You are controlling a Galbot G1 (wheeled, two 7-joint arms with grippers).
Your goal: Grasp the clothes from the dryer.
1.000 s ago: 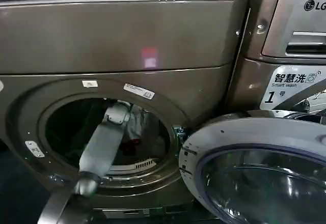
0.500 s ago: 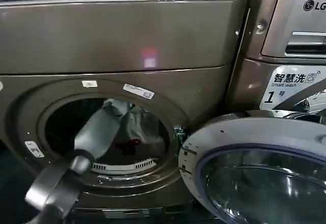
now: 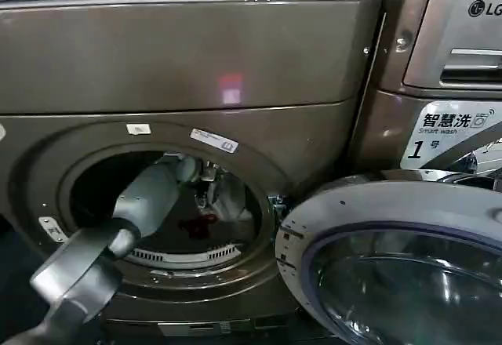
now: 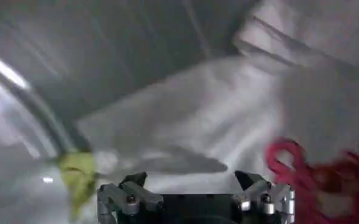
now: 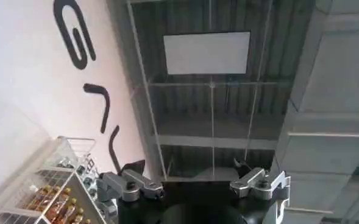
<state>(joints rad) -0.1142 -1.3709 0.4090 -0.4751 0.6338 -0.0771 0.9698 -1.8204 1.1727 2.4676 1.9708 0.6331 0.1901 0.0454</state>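
Compared with half a second ago, the left arm has shifted lower and more toward 8 o'clock of the round opening, and its wrist now reaches deeper into the drum; the pale fabric that hung in front of it then now sits farther back.

The left gripper (image 3: 205, 179) is inside the dryer (image 3: 180, 55), near the centre of the port. In the left wrist view its fingers (image 4: 135, 180) stand spread, with nothing between them, just short of the clothes (image 4: 216, 115). These clothes lie in the drum: white and pale-grey folds, a dark red piece (image 4: 313, 173) to one side and a small green bit (image 4: 77, 170) to the other. In the head view the pile (image 3: 223, 196) shows at about 3 o'clock within the opening, the red patch below it.

The open door (image 3: 392, 259) hangs at 4 o'clock of the port, its glass facing the head camera, close beside the opening. A second machine (image 3: 439, 70) with a sticker (image 3: 447, 135) marked 1 stands at 3 o'clock of the dryer.

The right gripper (image 5: 194, 176) is raised and points toward a ceiling, its fingers spread and holding nothing; a wire shelf (image 5: 57, 182) of bottles is near it.
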